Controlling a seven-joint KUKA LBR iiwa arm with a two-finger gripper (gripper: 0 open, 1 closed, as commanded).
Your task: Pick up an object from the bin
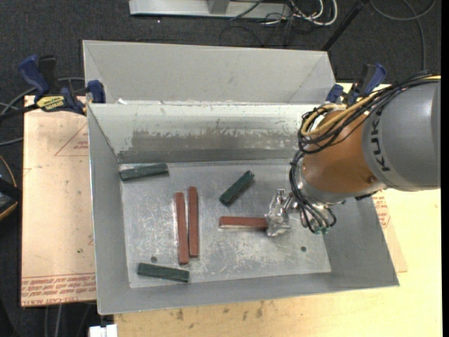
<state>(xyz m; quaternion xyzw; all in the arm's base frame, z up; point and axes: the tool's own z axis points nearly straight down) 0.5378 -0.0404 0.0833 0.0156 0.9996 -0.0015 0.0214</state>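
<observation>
My gripper (276, 225) is low in the right half of the bin, its metal fingers at the right end of a short reddish-brown bar (240, 222) that lies flat, running left to right. The fingers sit round that end of the bar, and the bar rests on the bin floor. A dark green bar (236, 187) lies tilted just up and left of the gripper.
Two long reddish-brown bars (186, 226) lie side by side left of centre. One dark green bar (144, 171) rests at the back left, another (163, 273) near the front left. The arm's orange cover and cables hang over the bin's right side.
</observation>
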